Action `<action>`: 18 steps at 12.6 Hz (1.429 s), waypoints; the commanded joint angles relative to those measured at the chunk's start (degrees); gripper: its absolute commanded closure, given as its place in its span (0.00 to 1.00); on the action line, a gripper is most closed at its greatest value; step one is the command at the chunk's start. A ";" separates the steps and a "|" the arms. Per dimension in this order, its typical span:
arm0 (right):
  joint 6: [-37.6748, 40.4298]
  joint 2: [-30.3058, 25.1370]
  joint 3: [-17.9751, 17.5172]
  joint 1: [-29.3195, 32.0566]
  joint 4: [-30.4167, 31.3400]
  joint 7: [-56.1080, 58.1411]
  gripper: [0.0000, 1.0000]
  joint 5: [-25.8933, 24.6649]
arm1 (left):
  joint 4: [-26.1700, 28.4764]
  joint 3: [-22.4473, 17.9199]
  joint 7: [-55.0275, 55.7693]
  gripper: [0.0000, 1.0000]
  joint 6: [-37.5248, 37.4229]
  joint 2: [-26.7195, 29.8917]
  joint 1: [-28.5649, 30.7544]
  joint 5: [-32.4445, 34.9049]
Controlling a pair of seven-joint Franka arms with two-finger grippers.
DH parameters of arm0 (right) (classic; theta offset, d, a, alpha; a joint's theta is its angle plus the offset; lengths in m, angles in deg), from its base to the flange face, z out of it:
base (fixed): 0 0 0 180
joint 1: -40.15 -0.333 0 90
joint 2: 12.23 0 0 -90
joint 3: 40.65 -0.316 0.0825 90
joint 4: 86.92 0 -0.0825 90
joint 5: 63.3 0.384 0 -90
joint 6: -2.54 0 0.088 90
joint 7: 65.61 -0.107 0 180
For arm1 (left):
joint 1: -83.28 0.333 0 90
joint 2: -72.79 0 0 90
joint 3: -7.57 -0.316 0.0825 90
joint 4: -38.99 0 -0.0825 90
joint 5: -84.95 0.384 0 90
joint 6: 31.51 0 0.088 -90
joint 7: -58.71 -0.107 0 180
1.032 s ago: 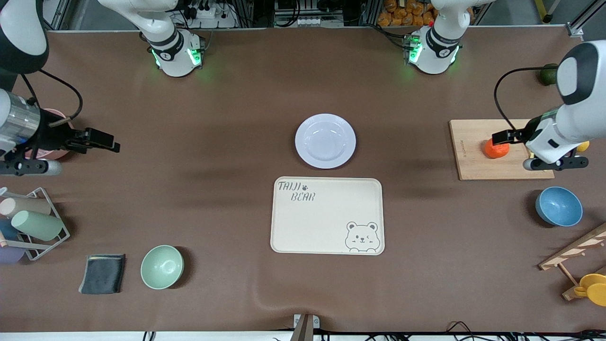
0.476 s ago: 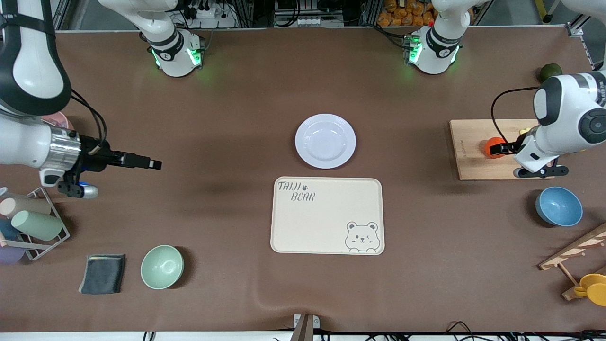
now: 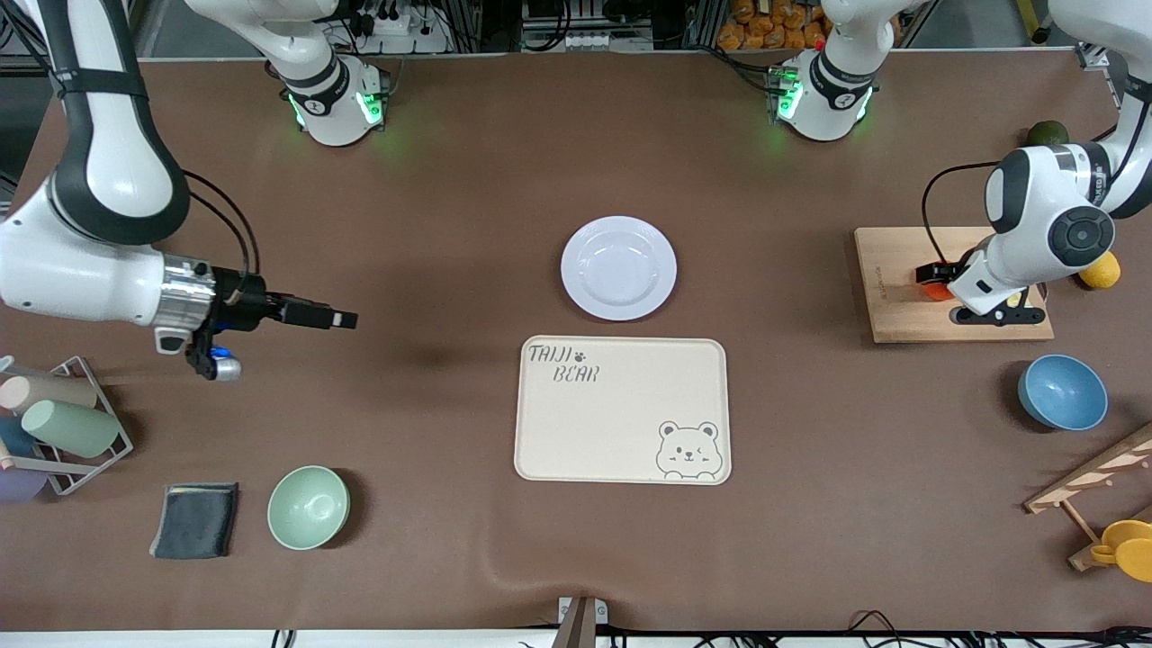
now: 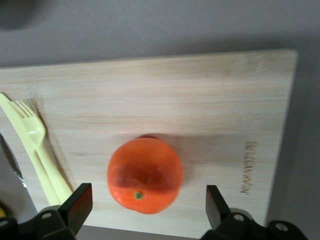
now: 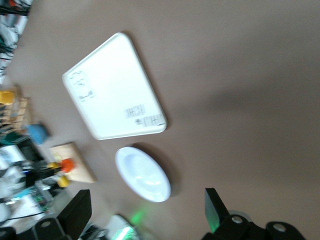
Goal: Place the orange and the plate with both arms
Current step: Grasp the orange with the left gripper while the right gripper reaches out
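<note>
We see the small, round, reddish-orange orange (image 4: 145,175) with its dimpled skin and green stem dot resting on a pale bamboo cutting board (image 4: 165,95) whose grain runs lengthwise, at the right of the front frame. The left gripper (image 4: 145,210) hangs just over the fruit, its black fingers (image 4: 77,205) spread wide on either side of it with gaps showing, so nothing is clamped. In the front view the white wrist covers most of the orange (image 3: 936,290), leaving only a sliver. A pale yellow plastic fork (image 4: 37,150) lies on the board beside the fruit, its handle ending by a finger of the left gripper.

The round, glossy, lavender-white plate (image 3: 618,267) with its wide rim sits at the centre of the front frame, on the matte brown table covering (image 3: 432,225), just above the cream rectangular tray (image 3: 622,409) printed with a bear.

The right gripper (image 3: 335,319) is in the air over bare table at the frame's left, well apart from the plate; its fingers (image 5: 75,212) stand wide apart and empty.

A yellow lemon (image 3: 1101,269) peeks from under the left arm, and a dark green round fruit (image 3: 1047,133) is partly hidden too.
</note>
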 commanded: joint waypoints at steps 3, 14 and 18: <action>-4.09 1.23 0.10 -1.11 7.87 10.33 0.00 12.97 | 2.05 0.63 -0.80 0.00 4.60 -2.13 2.62 2.26; -9.29 5.46 0.10 -6.83 16.23 30.22 0.00 33.65 | 2.05 0.81 -1.94 1.00 6.71 -5.04 4.90 4.37; -8.85 5.11 0.10 -7.18 17.10 31.88 0.00 33.65 | 1.52 2.73 -2.91 1.00 3.91 -1.37 4.91 4.28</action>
